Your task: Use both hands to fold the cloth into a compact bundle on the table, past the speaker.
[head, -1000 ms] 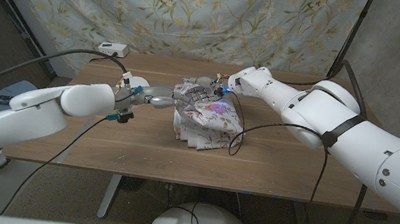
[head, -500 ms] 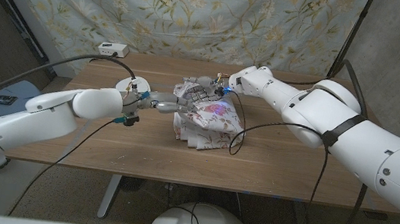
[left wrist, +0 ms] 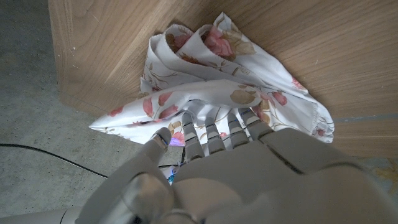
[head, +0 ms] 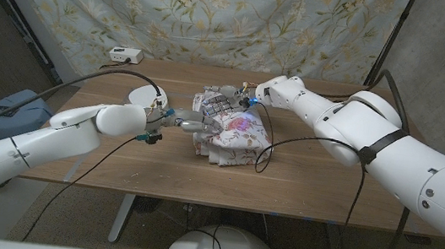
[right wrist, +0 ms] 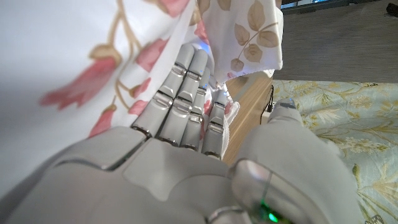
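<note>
— Where is the cloth point(head: 228, 133) sitting?

— It's a floral cloth, white with pink flowers and tan leaves, bunched in a loose heap on the wooden worktop point(head: 310, 173), directly between the two hands. The left hand point(head: 199, 122) reaches it from one side and the right hand point(head: 243, 99) from the other.

— What is the left hand doing?

— Its fingers point(left wrist: 214, 127) are stretched out side by side and laid on the cloth's upper fold, the thumb set off to one side. From the left wrist view the fingertips press into the fabric, but I cannot tell whether any fold is actually pinched. The folds rise just beyond those fingertips, with the worktop's edge and the grey floor to one side of the heap.

— And the right hand?

— Its fingers point(right wrist: 186, 87) lie straight and close together against the fabric, with cloth draped over and ahead of them. The thumb stands apart from them. Whether it grips the fabric or only touches it, I cannot tell.

— Anything else near the hands?

— A round white object point(head: 142, 95) sits on the worktop just beyond the left forearm, and a small white box point(head: 123, 54) lies at the far edge, well apart from both hands. A leaf-patterned curtain point(head: 218, 18) hangs behind everything.
</note>
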Tool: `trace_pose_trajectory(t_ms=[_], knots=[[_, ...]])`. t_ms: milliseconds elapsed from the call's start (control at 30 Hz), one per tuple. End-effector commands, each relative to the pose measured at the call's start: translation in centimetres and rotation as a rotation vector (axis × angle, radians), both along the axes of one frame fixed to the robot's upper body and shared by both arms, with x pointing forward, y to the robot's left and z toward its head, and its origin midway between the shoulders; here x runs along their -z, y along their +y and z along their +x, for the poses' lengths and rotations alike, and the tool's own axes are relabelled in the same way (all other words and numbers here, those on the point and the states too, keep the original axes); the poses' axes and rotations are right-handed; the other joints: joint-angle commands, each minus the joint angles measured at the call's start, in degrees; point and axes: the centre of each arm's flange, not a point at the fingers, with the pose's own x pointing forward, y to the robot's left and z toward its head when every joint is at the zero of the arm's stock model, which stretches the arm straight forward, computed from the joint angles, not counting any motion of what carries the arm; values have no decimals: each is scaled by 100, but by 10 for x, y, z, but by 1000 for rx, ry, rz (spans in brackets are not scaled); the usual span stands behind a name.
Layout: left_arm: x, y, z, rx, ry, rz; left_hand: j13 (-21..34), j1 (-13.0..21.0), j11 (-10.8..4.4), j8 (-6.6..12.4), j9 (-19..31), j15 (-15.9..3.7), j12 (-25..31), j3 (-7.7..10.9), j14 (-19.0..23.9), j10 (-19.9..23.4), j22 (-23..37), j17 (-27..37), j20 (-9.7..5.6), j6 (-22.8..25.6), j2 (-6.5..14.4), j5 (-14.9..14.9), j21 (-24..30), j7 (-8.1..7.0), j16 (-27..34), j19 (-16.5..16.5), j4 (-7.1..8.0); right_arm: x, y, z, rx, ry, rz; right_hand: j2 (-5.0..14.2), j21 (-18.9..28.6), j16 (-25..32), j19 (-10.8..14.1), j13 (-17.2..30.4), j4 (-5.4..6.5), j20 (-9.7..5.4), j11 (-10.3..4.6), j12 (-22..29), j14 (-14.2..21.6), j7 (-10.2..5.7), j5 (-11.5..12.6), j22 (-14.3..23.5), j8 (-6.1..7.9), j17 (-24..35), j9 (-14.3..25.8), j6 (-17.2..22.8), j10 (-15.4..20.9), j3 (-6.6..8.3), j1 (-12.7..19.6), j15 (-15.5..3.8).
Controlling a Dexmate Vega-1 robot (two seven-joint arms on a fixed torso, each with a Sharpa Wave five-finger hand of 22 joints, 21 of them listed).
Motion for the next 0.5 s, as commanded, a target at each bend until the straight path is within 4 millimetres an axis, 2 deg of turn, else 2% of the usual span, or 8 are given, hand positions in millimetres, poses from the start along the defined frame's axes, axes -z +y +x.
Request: trace_pose_trajectory(t_ms=[33,300,367,433,500], knots=[[9,-1,11,-18,23,45,18,27,-17,12,-5,-16,7,24,50,35,11,21,2,53,-27,16,5,-9,13,53,1,3,-3,1,2,11,32,61,-19,20,47,18,5,0,-47,-7,-24,11,51,2,-20,-6,3,40,13,24,31,-24],[13,2,15,-48,51,79,17,-19,-18,26,-5,-11,8,4,38,65,11,40,3,123,-34,9,-14,-5,9,36,48,-4,-13,-3,-54,58,53,115,-51,27,34,29,11,-1,-49,-19,-55,40,95,3,-22,-10,1,58,23,34,47,-28],[14,3,17,-65,62,102,17,-39,-24,20,-5,-29,0,-9,13,57,11,45,-2,123,-43,5,-26,-1,0,15,66,-8,-15,-5,-81,60,53,145,-109,17,-70,35,15,39,-55,-36,-111,68,119,3,-34,-13,0,40,6,39,57,-10],[17,4,19,-77,71,125,17,-62,-22,10,-5,-16,-12,-19,-13,35,11,51,7,110,-44,2,-37,5,-8,-4,89,-12,-17,-7,-99,74,71,188,-148,25,-123,39,15,61,-80,-43,-127,183,145,3,-28,-15,-2,70,22,51,76,-9],[19,5,20,-76,70,124,17,-76,-34,5,-5,-15,-23,-26,-25,15,12,54,6,104,-44,1,-41,3,-11,-12,104,-17,-18,-9,-127,70,62,198,-161,27,-135,41,13,67,-89,-50,-135,225,155,3,-25,-17,-4,86,20,53,84,-10]])
